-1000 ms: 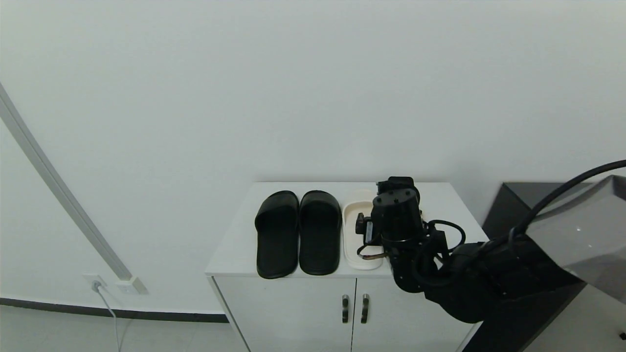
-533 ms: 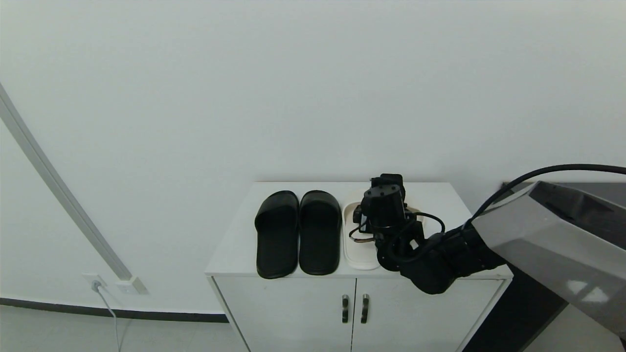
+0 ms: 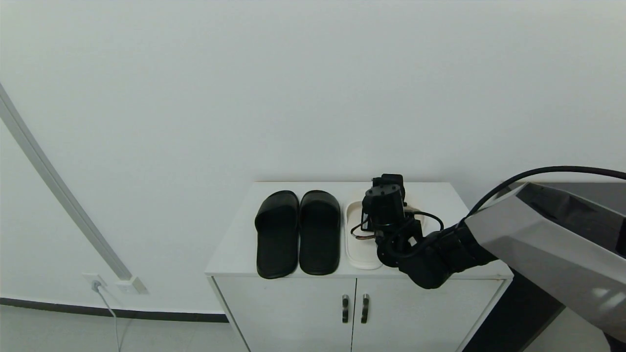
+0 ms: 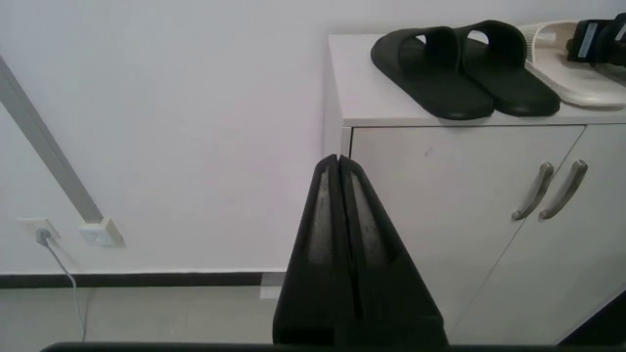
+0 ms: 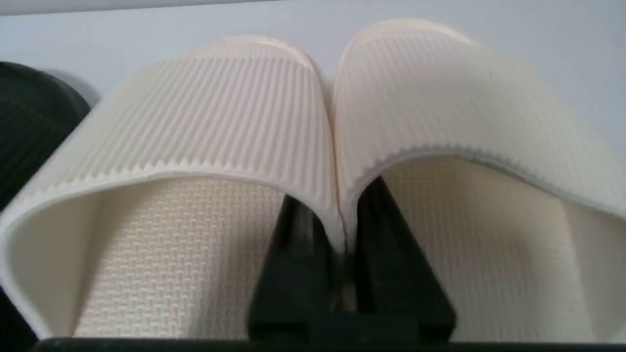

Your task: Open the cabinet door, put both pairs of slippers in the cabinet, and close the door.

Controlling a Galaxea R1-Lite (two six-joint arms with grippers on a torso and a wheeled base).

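A pair of black slippers [image 3: 298, 233] lies side by side on the white cabinet's top [image 3: 232, 249]. Beside them is a pair of cream slippers [image 3: 359, 249], largely covered by my right arm in the head view. My right gripper [image 5: 340, 269] has one finger under each cream strap [image 5: 225, 127], shut on the two inner strap edges between them. The cabinet doors [image 3: 293, 313] are closed, with two handles [image 3: 354, 308] at the middle. My left gripper [image 4: 339, 244] hangs shut and empty, low and to the left of the cabinet [image 4: 440, 215].
The cabinet stands against a plain white wall. A wall socket with a plugged cable [image 3: 96, 284] and a slanted grey conduit [image 3: 54, 181] are at the left. A dark piece of furniture [image 3: 503, 318] stands right of the cabinet.
My right arm has stretched forward and lowered its wrist onto the cream slippers; over the last half second it barely shifted. The slippers and doors have not moved.
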